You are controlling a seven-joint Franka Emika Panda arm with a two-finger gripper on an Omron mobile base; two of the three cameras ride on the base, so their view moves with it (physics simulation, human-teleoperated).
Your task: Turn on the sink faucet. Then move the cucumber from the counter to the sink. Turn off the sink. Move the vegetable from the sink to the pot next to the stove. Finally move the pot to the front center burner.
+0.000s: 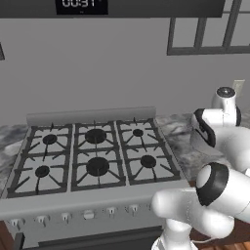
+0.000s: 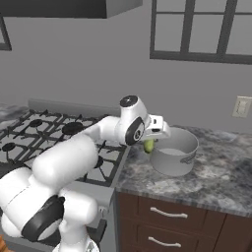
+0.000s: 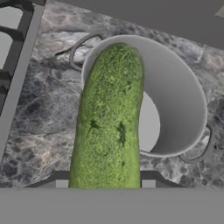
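End effector (image 2: 150,143) part closed on the cucumber (image 3: 109,122), which hangs lengthwise from it at the near rim of the pot (image 2: 175,152). Pot below and just beyond the end effector, upright on the surface (image 2: 216,182); its visible inside is bare. Stove (image 1: 93,156) to the end effector's left, grates bare. Dark marbled surface over brown drawers (image 2: 162,212). Grey wall behind, window (image 2: 202,29) above, pale wall outlet (image 2: 241,106) to the right.
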